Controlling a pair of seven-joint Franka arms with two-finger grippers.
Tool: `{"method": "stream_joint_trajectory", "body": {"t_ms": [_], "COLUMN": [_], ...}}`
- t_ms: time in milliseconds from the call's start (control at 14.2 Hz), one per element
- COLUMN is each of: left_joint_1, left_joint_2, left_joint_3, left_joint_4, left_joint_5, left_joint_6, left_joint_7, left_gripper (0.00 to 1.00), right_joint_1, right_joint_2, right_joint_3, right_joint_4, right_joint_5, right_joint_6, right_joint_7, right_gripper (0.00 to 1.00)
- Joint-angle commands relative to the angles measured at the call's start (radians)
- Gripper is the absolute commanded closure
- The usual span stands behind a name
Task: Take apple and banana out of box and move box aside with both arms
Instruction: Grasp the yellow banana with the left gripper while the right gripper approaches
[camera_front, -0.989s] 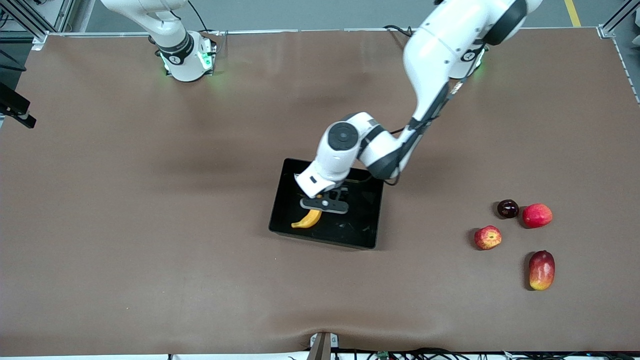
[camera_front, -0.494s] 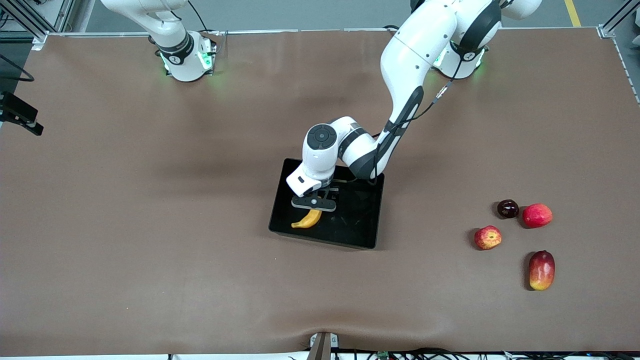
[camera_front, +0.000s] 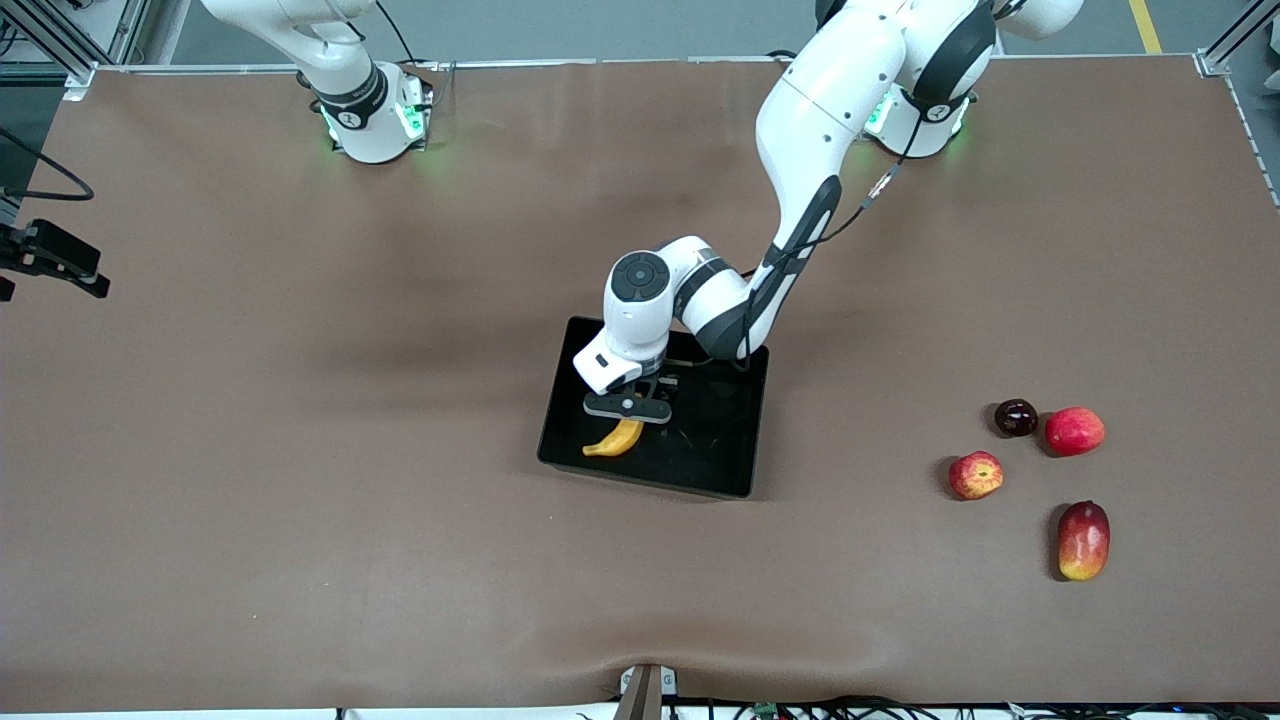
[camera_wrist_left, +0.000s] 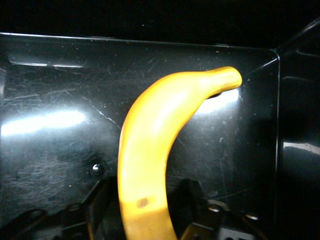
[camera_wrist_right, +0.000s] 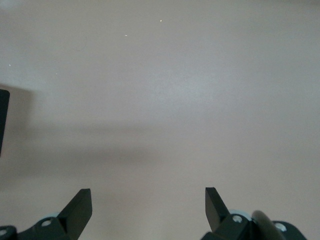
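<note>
The apple (camera_front: 976, 474) is already found out of the box, set on the bare table toward the left arm's end, close to a mango (camera_front: 1083, 540) that lies nearer to the front camera and to two other round fruits a little farther from it. That part of the task is judged done.

Farther from the front camera than the apple, near the middle of the table, the box (camera_front: 712, 455) is seen with the banana (camera_front: 615, 438) lying inside it, in the part toward the right arm's end and close to the wall nearest the front camera. The banana is therefore yet to be taken out, and the moving of the box aside by both arms is not yet begun.

The left gripper (camera_front: 627, 406) is lowered into the box, right over the end of the banana that lies farther from the front camera. In the left wrist view the fingers (camera_wrist_left: 97, 200) are seen part-way apart, one on each side of the banana, which runs between them toward the box corner. A thin dark gap appears to be left on each side, so a firm hold is not judged to be made.

The right gripper (camera_wrist_right: 147, 197) is held wide and empty over bare table at the right arm's end, where that arm is coming in over the table and down.
</note>
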Motion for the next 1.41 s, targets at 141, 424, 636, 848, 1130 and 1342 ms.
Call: {"method": "stream_joint_trajectory", "body": {"t_ms": [141,424,636,848,1130,1342], "left_joint_1": [-0.016,-0.006,0.001,0.036,0.148,0.269], "left_joint_2": [-0.009,-0.089,-0.167,-0.267,-0.35,-0.364], "left_joint_3": [0.024,0.023,0.02,0.018,0.017,0.012], "left_joint_4": [0.025,0.022,0.022,0.014,0.01,0.005], "left_joint_5": [0.022,0.022,0.014,0.011,0.006,0.006], "left_joint_6": [0.008,-0.018,-0.123,-0.197,-0.305,-0.36], "left_joint_7": [-0.014,-0.004,0.001,0.01,0.212,0.381], "left_gripper": [1.0,1.0,1.0,1.0,1.0,1.0], "right_joint_1": [0.061,0.057,0.063,0.068,0.161,0.302], "right_joint_2": [0.106,0.218,0.269,0.289,0.327,0.374], "right_joint_3": [-0.001,-0.002,-0.004,-0.002,-0.002,-0.002], "right_joint_4": [0.021,0.02,0.014,0.009,0.011,0.012], "right_joint_5": [-0.002,0.014,0.135,0.246,0.394,0.395], "right_joint_6": [0.039,0.087,0.09,0.082,0.111,0.221], "right_joint_7": [-0.002,-0.001,0.013,0.022,0.19,0.341], "right_gripper": [0.0,0.0,0.0,0.0,0.0,0.0]}}
